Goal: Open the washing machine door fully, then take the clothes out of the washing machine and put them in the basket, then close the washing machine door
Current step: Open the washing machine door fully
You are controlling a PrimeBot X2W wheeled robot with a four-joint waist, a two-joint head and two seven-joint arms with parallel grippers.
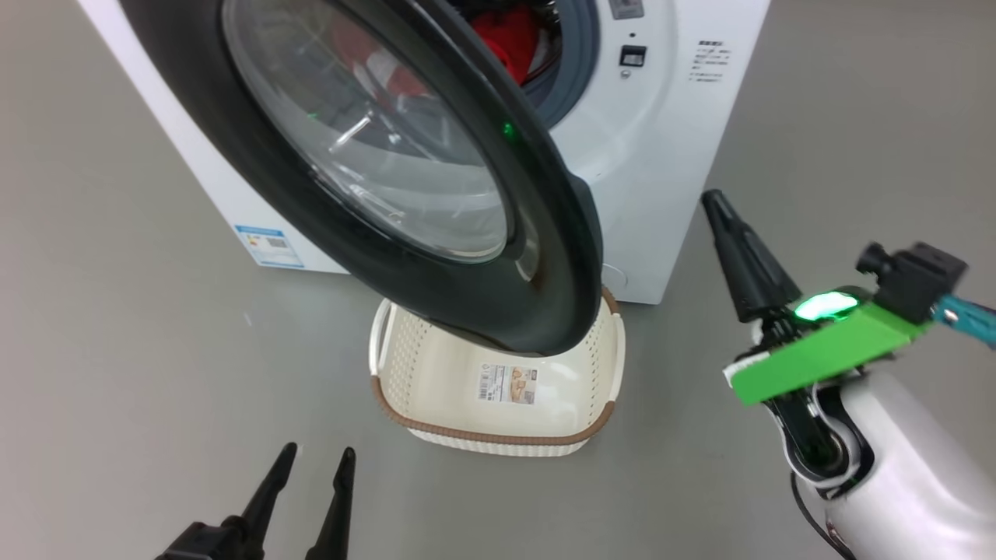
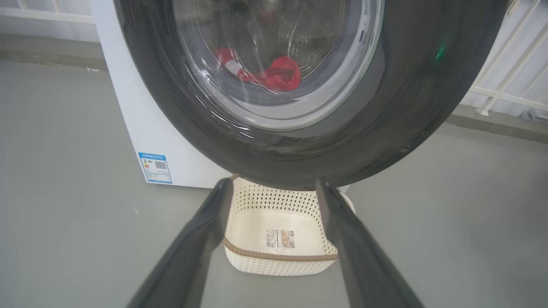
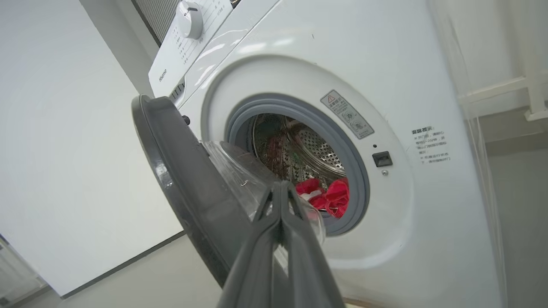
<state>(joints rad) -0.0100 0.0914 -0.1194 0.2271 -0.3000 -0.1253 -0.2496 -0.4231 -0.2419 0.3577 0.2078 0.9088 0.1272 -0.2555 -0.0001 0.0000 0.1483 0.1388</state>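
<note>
Head view: one basket, one red garment

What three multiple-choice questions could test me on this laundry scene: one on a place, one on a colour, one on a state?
1. Where is the basket?
A) on the floor before the washing machine, below its door
B) on a shelf
C) in a person's hands

2. What colour are the clothes in the drum, mainly?
A) blue
B) red
C) yellow

3. How is the door?
A) shut tight
B) swung open
C) taken off

Answers:
1 A: the head view shows it on the floor beneath the door's lower edge.
2 B: red fabric lies in the drum.
3 B: the door stands away from the uncovered opening.
</note>
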